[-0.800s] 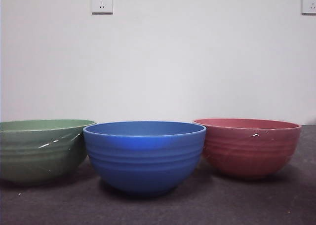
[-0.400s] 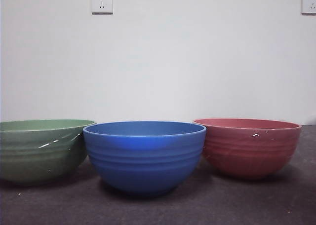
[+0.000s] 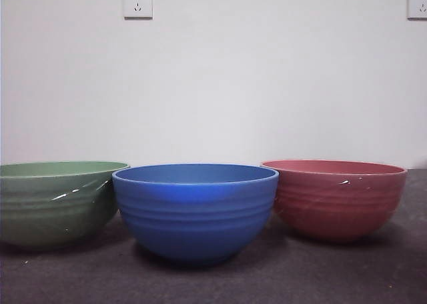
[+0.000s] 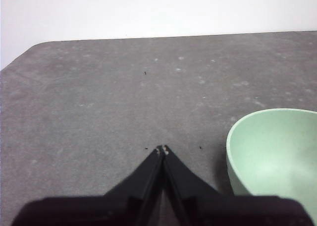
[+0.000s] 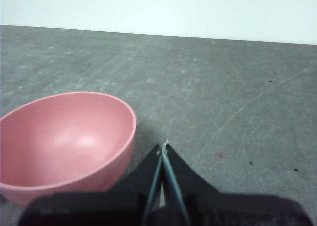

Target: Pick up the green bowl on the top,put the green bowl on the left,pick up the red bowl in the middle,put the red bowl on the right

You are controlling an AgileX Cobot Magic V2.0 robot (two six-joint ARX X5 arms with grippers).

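Standing apart on the table (image 3: 400, 277): green bowl (image 3: 57, 204) left, red bowl (image 3: 337, 199) right; left gripper (image 4: 162, 149) and right gripper (image 5: 164, 146) seemingly closed, empty.

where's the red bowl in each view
Front view: the red bowl stands upright at the right end of the row, beside the blue bowl.
Left wrist view: not in it; only the green bowl shows.
Right wrist view: the red bowl sits just beside the shut right hand, not held.
Shared landmark: the grey tabletop under it, against the white wall.
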